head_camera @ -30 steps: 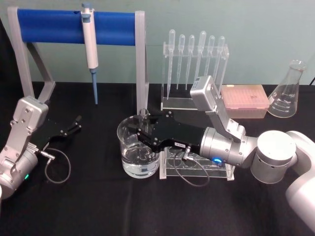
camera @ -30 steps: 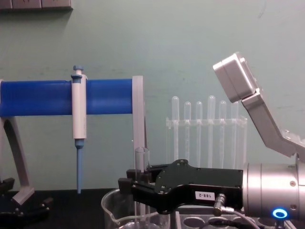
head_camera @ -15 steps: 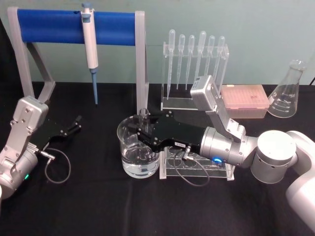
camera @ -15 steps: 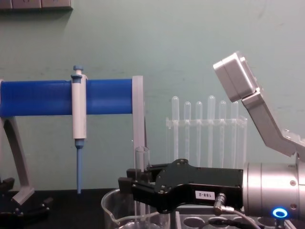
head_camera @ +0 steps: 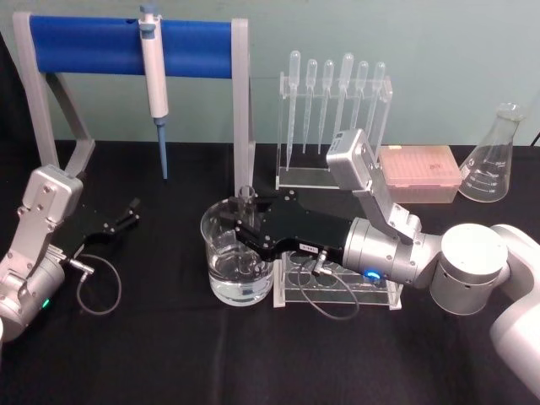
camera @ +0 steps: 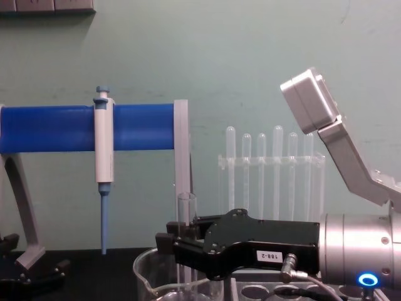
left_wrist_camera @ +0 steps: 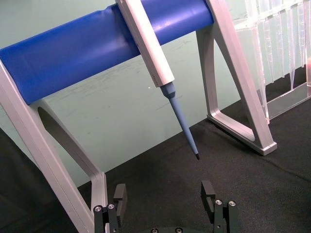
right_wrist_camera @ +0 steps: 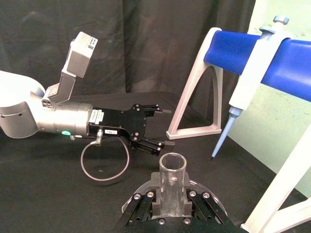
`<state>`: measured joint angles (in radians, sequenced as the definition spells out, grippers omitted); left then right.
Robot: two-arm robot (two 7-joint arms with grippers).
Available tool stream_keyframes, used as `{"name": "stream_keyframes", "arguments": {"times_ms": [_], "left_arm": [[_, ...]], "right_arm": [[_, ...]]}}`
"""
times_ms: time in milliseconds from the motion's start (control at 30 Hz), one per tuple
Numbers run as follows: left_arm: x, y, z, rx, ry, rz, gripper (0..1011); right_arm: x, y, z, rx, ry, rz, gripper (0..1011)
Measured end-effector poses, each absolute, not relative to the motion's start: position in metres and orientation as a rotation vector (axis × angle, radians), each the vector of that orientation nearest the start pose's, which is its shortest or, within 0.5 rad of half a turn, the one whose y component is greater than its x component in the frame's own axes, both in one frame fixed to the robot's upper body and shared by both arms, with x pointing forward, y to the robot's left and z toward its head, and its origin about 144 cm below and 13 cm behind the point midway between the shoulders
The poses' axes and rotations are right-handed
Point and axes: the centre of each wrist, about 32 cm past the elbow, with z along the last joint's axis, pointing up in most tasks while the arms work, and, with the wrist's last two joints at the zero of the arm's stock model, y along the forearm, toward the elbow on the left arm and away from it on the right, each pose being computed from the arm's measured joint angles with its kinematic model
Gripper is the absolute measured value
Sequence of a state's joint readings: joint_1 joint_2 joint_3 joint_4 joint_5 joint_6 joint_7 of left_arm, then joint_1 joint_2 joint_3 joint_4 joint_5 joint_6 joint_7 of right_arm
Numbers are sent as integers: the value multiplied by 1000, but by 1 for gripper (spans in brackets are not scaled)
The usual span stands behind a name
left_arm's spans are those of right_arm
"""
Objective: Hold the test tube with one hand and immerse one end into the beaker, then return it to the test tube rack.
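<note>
The clear test tube (head_camera: 245,197) stands upright, my right gripper (head_camera: 243,226) shut on its middle. Its lower end reaches down inside the wide glass beaker (head_camera: 221,283), which holds some clear liquid. From the side, the test tube (camera: 186,210) rises above the black right gripper (camera: 178,246) and drops below the beaker rim (camera: 145,279); whether its tip touches the liquid is unclear. The right wrist view looks at the test tube's mouth (right_wrist_camera: 172,187) between the two fingers. My left gripper (head_camera: 125,216) hangs open above the black table at the left, nothing between its fingers (left_wrist_camera: 119,199).
A white-and-blue pipettor (head_camera: 153,76) hangs on the blue-barred stand (head_camera: 84,44) at the back left. A rack of plastic pipettes (head_camera: 333,101), a pink box (head_camera: 419,173) and a conical flask (head_camera: 494,160) stand behind. A clear holed rack (head_camera: 337,291) lies under the right wrist.
</note>
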<state>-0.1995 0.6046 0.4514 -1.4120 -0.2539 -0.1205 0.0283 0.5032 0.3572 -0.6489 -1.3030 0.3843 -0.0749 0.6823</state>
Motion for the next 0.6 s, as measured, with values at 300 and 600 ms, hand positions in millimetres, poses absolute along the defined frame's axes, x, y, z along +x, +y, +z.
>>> {"name": "stream_keyframes", "arguments": {"times_ms": [300, 600], "left_arm": [[489, 310, 1140, 304, -285, 1248, 1000], [489, 310, 1140, 304, -285, 1248, 1000]], "right_arm": [[556, -183, 1190, -110, -153, -407, 226], [556, -183, 1190, -110, -153, -407, 225]]}}
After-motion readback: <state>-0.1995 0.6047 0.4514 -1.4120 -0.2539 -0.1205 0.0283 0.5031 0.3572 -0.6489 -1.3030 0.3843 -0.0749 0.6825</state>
